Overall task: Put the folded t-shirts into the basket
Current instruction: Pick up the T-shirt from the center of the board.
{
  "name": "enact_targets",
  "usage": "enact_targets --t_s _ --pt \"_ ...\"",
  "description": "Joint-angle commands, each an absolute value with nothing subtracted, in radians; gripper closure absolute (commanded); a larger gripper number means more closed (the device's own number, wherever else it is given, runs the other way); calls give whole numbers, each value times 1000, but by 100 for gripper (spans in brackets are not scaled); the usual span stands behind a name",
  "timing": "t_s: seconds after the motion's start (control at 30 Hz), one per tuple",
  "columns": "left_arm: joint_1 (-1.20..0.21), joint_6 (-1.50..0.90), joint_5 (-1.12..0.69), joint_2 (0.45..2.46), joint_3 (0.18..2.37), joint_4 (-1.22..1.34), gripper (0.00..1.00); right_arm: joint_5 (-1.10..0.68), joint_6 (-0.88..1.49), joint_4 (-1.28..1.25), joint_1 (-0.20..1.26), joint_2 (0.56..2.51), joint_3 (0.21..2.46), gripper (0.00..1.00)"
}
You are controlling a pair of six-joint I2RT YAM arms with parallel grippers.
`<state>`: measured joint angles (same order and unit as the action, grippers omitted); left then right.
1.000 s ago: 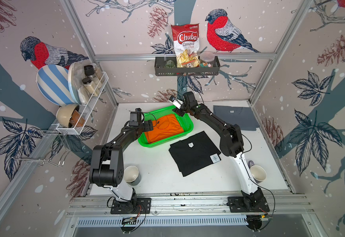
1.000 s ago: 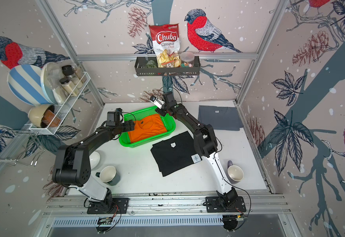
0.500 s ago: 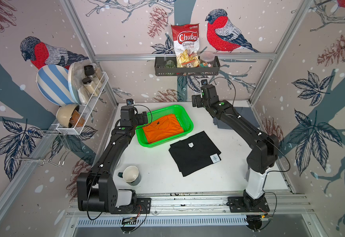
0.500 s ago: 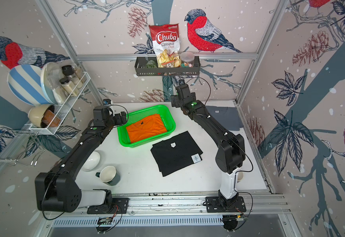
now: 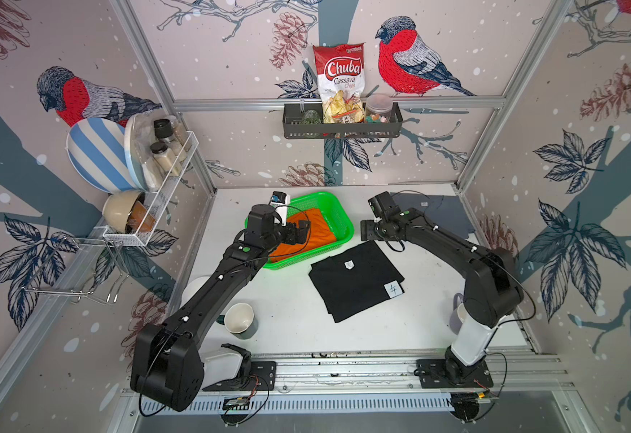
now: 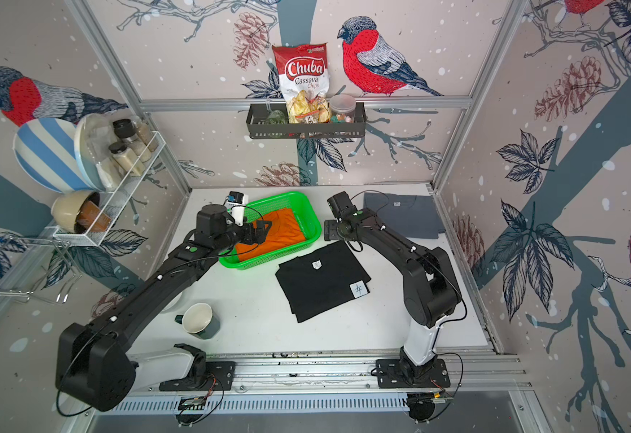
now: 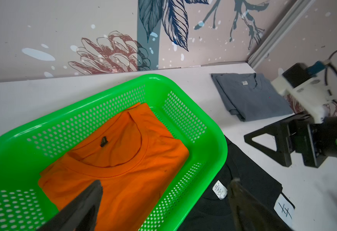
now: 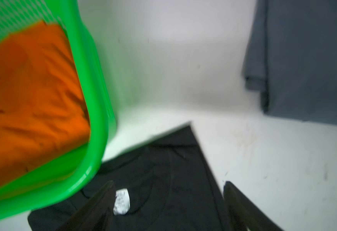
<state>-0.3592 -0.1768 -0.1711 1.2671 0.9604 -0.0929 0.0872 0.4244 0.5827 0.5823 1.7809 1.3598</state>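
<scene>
Grey t-shirt [image 5: 452, 210] part-hidden by right arm [image 5: 437, 236]; orange t-shirt [image 7: 123, 160] in basket [image 5: 343, 225]; left claw [image 7: 164, 185], right claw [image 8: 168, 186] both apart, empty.

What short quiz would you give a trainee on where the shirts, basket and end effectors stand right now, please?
1. True or false: the orange t-shirt lies inside the green basket.
2. How many t-shirts lie outside it: A one, B two, C three?
3. Is the left end effector open or shut?
Key: 1 true. 2 B, the black t-shirt and the grey t-shirt. 3 open.
</scene>
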Motion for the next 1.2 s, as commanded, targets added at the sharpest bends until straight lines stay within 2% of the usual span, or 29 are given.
enact_targets --t_s 0.0,0.07,0.23,0.33,0.5,0.7,0.87,0.97,1.17 --pt "-396 -172 -243 1278 945 -113 4 -55 490 539 621 1773 1271 26" --pt "-439 -157 -211 1278 928 -132 4 -50 506 553 652 1796 1249 33" --pt "-610 55 -112 1285 910 -215 4 -47 607 544 696 1796 1106 44" --pt "-629 73 -84 1331 906 -228 4 -57 640 563 696 1781 1004 46" --pt "-632 183 -186 1388 939 -248 9 -94 708 599 693 1673 809 48" --pt "-654 296 -203 1522 1015 -334 10 -79 751 760 652 1411 745 35" --pt "-668 344 -221 1629 1094 -366 13 -53 687 857 482 1288 860 22" --pt "-686 394 -255 1679 1138 -365 13 -52 671 823 366 1268 899 18" --pt "-734 505 -267 1819 1282 -396 13 -95 700 740 155 1367 941 15"
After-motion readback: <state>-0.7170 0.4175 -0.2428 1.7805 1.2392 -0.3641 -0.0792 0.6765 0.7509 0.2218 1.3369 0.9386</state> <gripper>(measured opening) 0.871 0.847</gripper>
